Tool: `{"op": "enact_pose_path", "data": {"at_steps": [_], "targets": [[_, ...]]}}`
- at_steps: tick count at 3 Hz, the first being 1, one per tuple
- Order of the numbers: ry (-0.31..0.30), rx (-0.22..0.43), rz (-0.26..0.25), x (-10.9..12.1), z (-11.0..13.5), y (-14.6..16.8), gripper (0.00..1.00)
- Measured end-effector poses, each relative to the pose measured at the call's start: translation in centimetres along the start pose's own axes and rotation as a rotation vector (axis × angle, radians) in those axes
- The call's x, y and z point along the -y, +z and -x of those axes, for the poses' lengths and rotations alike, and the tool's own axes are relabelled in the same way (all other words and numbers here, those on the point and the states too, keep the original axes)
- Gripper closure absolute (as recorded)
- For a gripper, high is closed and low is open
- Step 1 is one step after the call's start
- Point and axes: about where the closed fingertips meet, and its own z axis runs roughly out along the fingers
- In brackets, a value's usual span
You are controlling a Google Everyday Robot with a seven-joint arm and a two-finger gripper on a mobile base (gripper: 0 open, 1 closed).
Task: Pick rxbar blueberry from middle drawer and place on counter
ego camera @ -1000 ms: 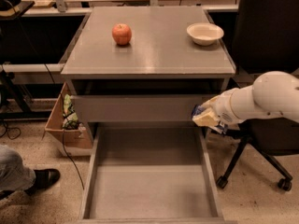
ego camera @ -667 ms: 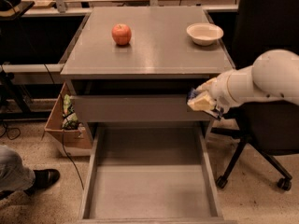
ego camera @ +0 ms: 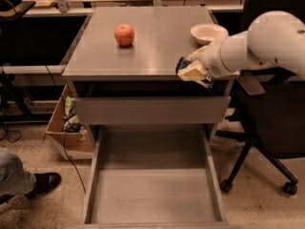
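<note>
My gripper is at the front right edge of the counter, just above the edge. It is shut on the rxbar blueberry, whose dark blue wrapper shows at the gripper's left and lower right sides; most of the bar is hidden by the fingers. The white arm reaches in from the right. Below, the middle drawer is pulled fully out, and its flat grey bottom shows nothing on it.
A red apple sits on the counter's back left and a white bowl at its back right. The shallower upper drawer shows its front. An office chair stands right, a cardboard box and a person's foot left.
My gripper has risen with the bar from beside the upper drawer front to the counter's front right edge, moving slightly left.
</note>
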Motion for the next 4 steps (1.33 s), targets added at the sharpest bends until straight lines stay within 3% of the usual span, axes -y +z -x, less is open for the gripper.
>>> {"op": "enact_pose_path", "data": {"at_steps": [1,2,3,4], "targets": [[-0.032,0.071,0.020,1.2,3.1,2.4,1.00],[-0.065,0.140,0.053,2.4,5.9,7.2,1.00],[-0.083,0.173,0.073,2.8,7.2,9.9,1.00],[-0.089,0.169,0.102,2.9,7.3,13.8,0.73]]}}
